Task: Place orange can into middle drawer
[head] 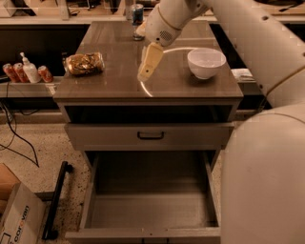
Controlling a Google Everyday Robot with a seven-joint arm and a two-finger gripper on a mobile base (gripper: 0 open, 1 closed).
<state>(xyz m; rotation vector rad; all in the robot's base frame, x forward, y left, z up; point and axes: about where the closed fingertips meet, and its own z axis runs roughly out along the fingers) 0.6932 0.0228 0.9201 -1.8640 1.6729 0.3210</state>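
The orange can point(85, 63) lies on its side at the left of the cabinet top point(114, 83), shiny and crinkled. My gripper point(147, 69) hangs over the middle of the top, pointing down, about a can's length to the right of the can and not touching it. It holds nothing that I can see. The middle drawer point(150, 209) is pulled wide open at the bottom of the cabinet, with a bare flat bottom. My arm reaches in from the upper right.
A white bowl point(206, 62) stands right of the gripper. A slim blue-and-silver can point(137, 13) stands at the back. A shallower drawer with a black handle point(150, 136) is above. Red cans point(14, 72) and a soap bottle point(30, 70) sit on the left shelf. A cardboard box point(19, 217) is on the floor.
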